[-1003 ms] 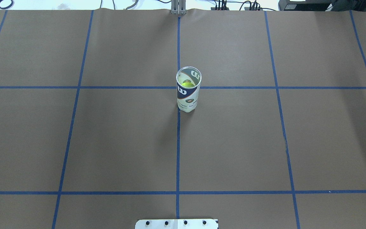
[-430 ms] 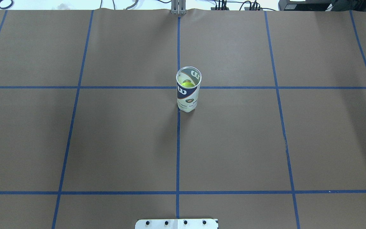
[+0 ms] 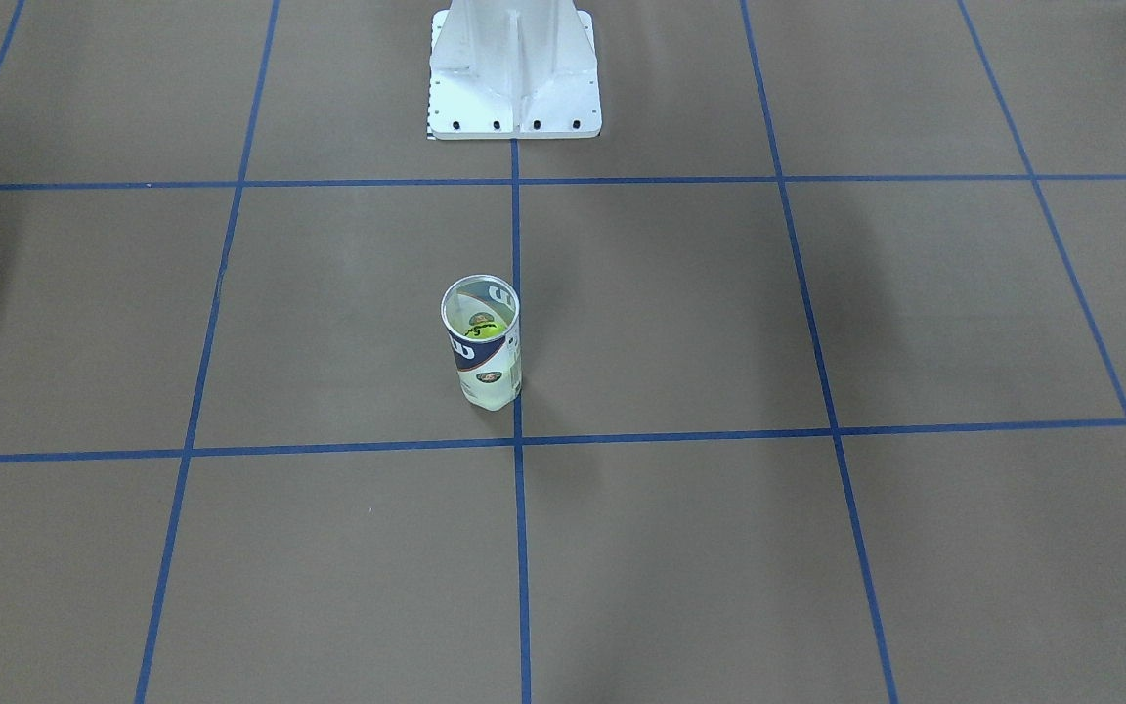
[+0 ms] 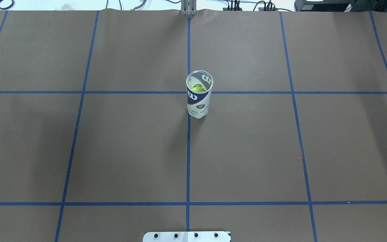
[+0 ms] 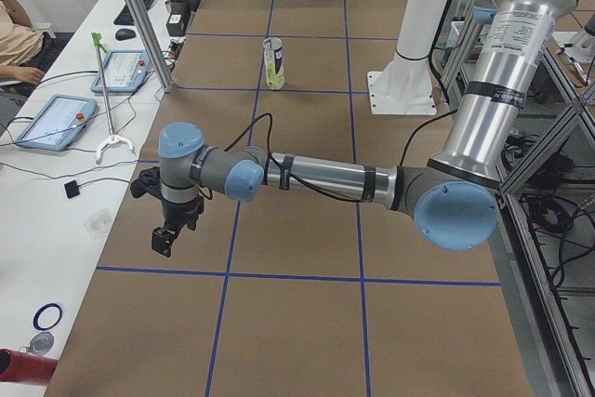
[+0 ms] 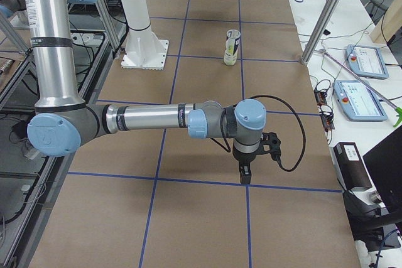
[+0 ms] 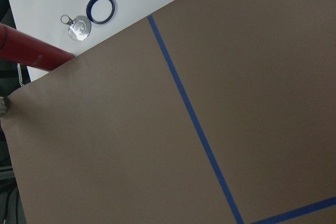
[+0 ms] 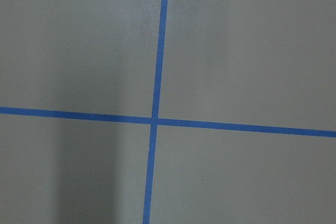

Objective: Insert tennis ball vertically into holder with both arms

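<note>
Atop brown paper [image 4: 129, 151], blue tape grid [image 4: 188, 168], upright holder [image 4: 198, 101], side desk [image 5: 46, 248]

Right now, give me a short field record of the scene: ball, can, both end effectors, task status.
tennis ball: inside the holder, visible through its open top
holder: upright on the table, beside a crossing of the blue lines, nothing touching it
left end effector: far from the holder, over bare table; open or shut cannot be told
right end effector: far from the holder, over bare table; open or shut cannot be told
task status: ball appears already inserted
</note>
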{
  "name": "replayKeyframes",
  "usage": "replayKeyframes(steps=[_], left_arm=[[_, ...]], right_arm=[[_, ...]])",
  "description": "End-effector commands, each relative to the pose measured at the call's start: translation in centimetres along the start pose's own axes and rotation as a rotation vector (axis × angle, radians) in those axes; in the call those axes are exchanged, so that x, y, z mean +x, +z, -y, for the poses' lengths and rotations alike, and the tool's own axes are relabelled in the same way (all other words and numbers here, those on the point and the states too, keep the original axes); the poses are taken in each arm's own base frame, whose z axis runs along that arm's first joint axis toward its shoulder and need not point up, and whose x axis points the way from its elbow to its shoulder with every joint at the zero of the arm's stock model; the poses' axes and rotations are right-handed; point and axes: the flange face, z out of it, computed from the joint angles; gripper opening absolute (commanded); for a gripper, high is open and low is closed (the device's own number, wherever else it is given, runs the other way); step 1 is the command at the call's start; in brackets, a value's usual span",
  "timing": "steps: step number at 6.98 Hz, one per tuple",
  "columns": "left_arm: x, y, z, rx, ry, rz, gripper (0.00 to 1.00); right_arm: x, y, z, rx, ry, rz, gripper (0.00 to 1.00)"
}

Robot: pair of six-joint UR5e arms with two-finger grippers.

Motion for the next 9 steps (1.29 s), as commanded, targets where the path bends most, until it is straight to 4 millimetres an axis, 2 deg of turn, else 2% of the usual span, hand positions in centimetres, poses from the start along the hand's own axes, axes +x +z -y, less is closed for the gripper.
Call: replayKeyframes(steps=[1, 2, 3, 4, 5, 6, 7, 8, 9], left_arm=[[-0.5, 3.1, -5.3, -0.009, 0.006, 0.002, 1.0], [-0.7, 4.7, -8.1, -0.046, -0.02, -0.029, 1.0], [-0.4, 6.0, -11.8, -0.076, -0.054, -0.111, 1.0], [-0.2, 6.8, -15.5, -0.104, -0.081, -0.143, 1.0], [0.4, 6.5, -19.0, -0.125, -0.097, -0.149, 1.0], [1.5, 5.0, -20.5, -0.155, -0.117, -0.156, 1.0], [2.7, 2.7, -20.3, -0.195, -0.142, -0.162, 1.0], [3.4, 1.2, -19.4, -0.208, -0.15, -0.162, 1.0], [3.5, 0.7, -17.8, -0.209, -0.149, -0.164, 1.0]], right_arm=[[0.2, 0.3, -0.2, -0.004, 0.001, 0.0, 0.99], [0.4, 0.5, -0.4, -0.01, 0.007, -0.002, 0.99], [0.8, 0.9, -0.5, -0.019, 0.014, 0.0, 0.99], [0.8, 1.0, -0.6, -0.02, 0.015, 0.0, 0.99], [0.8, 1.0, -0.6, -0.02, 0.015, 0.0, 0.99], [0.8, 1.0, -0.6, -0.02, 0.016, 0.0, 0.99], [0.8, 1.0, -0.6, -0.02, 0.017, 0.0, 0.99], [0.8, 1.0, -0.6, -0.02, 0.017, 0.0, 0.99], [0.8, 1.0, -0.6, -0.021, 0.017, 0.0, 0.99]])
